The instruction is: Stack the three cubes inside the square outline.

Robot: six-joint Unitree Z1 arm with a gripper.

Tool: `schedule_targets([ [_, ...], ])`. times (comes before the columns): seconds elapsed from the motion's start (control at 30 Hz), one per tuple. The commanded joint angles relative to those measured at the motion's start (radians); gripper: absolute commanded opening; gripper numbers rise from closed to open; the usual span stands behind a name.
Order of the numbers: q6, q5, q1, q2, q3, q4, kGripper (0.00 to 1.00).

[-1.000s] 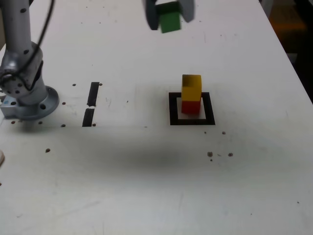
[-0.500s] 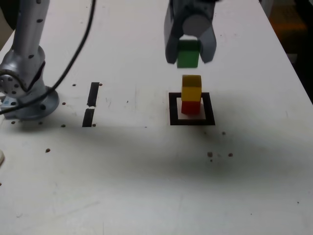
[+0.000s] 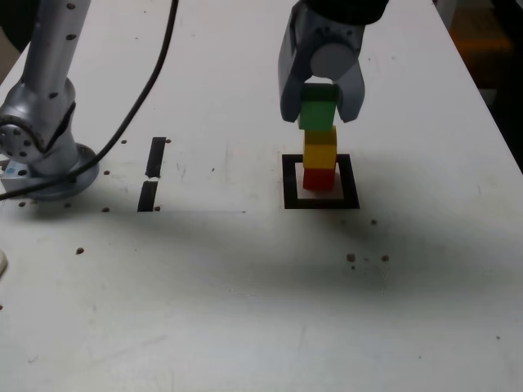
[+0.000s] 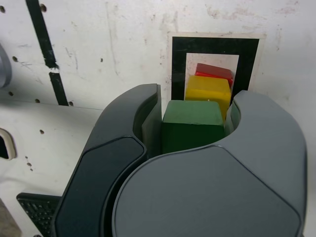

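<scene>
Green cube: between gripper fingers
Yellow cube: partly hidden behind green
Red cube: inside square outline

Three cubes: one green, one yellow, one red. One square of black tape. Two black strips, at nine o'clock from the square in the exterior view. One arm with one claw, and one cable. One worktop. One keyboard, partly in the wrist view.
</scene>
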Motion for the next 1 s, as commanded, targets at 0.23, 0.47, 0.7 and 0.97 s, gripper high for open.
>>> schedule_targets([
  [0.23,-0.005,0.013,-0.012,-0.018,0.036,-0.046,0.09],
  [0.47,-0.003,0.025,-0.011,-0.012,0.046,-0.067,0.14],
  [0.7,0.008,0.026,-0.012,0.018,0.038,-0.066,0.30],
  [0.97,-0.002,0.024,-0.013,0.040,0.033,-0.058,0.79],
])
